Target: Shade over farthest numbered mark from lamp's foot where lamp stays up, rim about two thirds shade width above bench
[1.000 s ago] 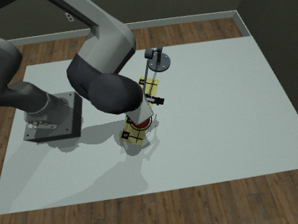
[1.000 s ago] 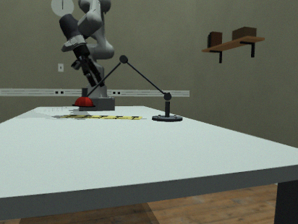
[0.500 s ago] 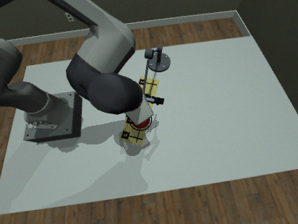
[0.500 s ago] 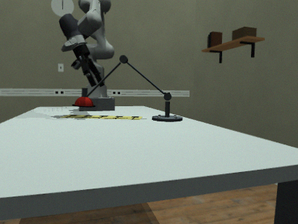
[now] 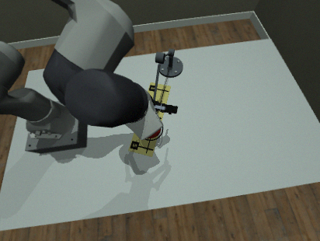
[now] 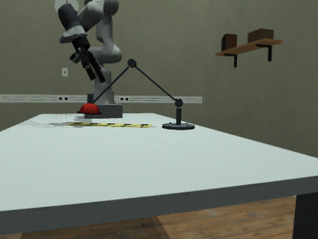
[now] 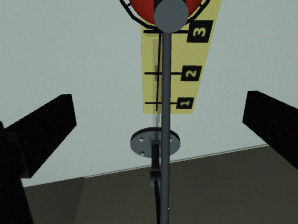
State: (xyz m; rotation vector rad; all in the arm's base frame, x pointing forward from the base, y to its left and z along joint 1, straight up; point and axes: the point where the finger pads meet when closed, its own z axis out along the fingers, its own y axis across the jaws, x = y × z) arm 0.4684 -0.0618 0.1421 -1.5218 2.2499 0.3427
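The lamp has a round dark foot (image 6: 177,126) on the bench, two thin arms meeting at an elbow joint (image 6: 132,62), and a red shade (image 6: 89,109) hanging a little above the far end of the yellow numbered strip (image 6: 108,125). In the wrist view the shade (image 7: 155,9) sits beyond mark 3 (image 7: 199,32), with marks 2 (image 7: 190,74) and 1 (image 7: 183,103) nearer the foot (image 7: 154,142). My gripper (image 6: 94,71) is open and empty, up beside the lamp's outer arm, with the arm (image 7: 165,100) running between the spread fingers without touching.
The robot's base (image 5: 54,136) stands at the bench's left. A wall shelf (image 6: 248,44) with two boxes hangs far to the right. In the top view my arm hides most of the shade (image 5: 154,134) and the strip's middle.
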